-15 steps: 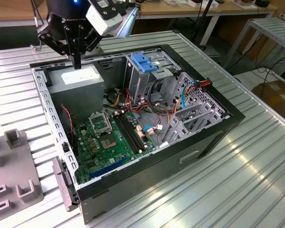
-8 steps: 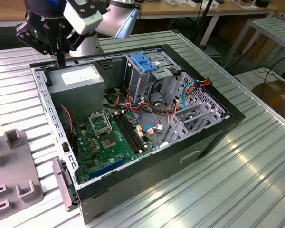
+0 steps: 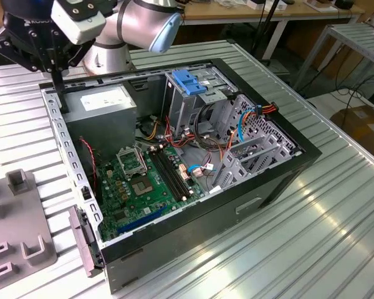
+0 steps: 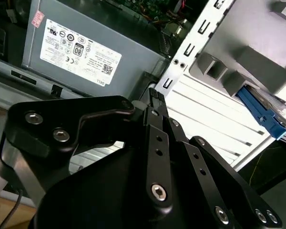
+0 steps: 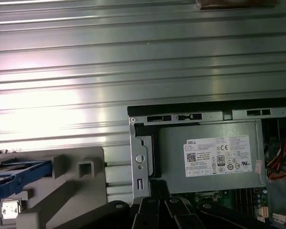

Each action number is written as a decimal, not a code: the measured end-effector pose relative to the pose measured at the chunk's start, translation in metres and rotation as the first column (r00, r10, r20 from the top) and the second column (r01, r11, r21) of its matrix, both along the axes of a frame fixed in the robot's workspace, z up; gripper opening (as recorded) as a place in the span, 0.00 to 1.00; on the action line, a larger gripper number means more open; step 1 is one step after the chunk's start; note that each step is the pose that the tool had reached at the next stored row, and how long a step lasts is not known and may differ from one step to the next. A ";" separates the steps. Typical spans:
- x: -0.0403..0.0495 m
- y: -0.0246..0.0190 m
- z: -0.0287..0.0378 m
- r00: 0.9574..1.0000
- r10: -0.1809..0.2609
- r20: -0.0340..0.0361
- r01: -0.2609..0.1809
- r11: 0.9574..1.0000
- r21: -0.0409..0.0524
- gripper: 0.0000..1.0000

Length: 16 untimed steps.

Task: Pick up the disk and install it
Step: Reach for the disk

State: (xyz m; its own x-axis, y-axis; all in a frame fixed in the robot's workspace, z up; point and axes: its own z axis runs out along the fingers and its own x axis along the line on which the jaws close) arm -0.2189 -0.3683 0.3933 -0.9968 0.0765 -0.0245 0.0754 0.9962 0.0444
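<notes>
Well apart from the pincer (image 4: 155, 95), the disk (image 4: 260, 112) at a grey holder (image 4: 257, 67)

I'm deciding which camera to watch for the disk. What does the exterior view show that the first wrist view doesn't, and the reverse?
Of the two, the exterior view adds the blue latch atop the metal cage, the processor socket and the arm. The first wrist view adds the disk, blue rail showing, resting in the grey holder outside the case. Both share the power supply in the case corner, the grey holder, the ribbed table and the hand at that corner.
</notes>
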 end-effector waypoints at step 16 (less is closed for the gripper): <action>-0.0492 0.0131 0.0000 1.000 -0.002 0.000 0.002 1.000 0.000 0.11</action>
